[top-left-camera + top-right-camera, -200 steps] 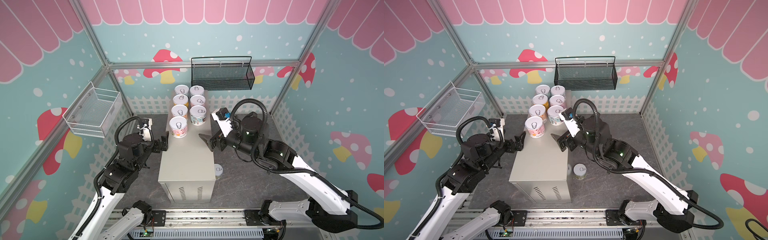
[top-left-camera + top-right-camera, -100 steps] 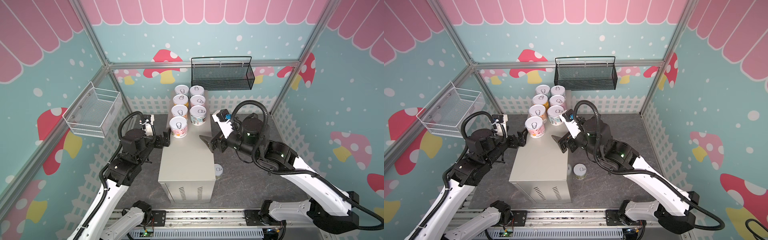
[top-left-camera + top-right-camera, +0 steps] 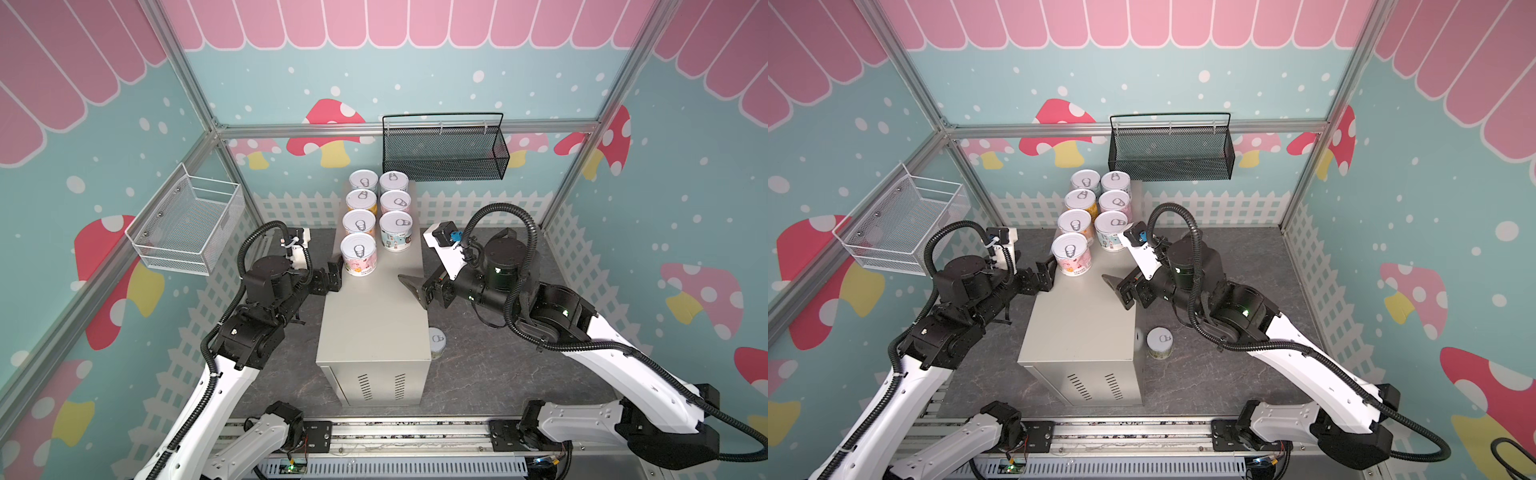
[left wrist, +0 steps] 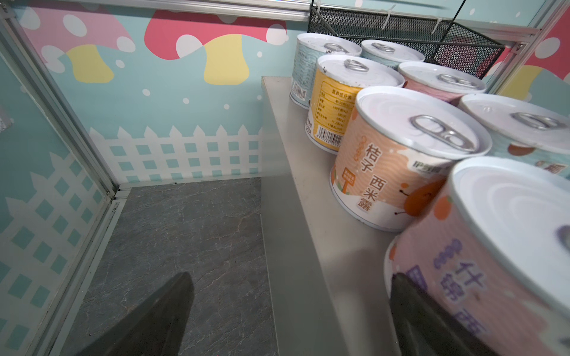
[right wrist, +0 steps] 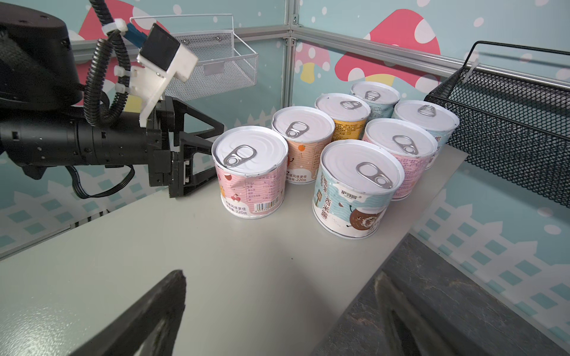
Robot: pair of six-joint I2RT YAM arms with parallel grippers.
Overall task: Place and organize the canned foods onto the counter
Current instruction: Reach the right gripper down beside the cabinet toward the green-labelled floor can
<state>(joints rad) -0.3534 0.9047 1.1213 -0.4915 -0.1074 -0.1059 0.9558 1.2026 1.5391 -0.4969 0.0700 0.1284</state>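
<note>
Left hand [image 3: 336,277] moved in beside pink-labelled short round can [image 3: 358,257] on beige metal box tabletop [image 3: 374,324], jaws apart; right hand [image 3: 411,291] apart too. Nudge low and gently, keeping it upright.

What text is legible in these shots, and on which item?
"桔子 西米露" on the orange can.
"营养成分表" on the yellow can; the table under it is too small.
"什锦" and "220克" on the front pink can.
"西米露" on the front blue can; its brand mark is blurred.
All other print is too small to read.
</note>
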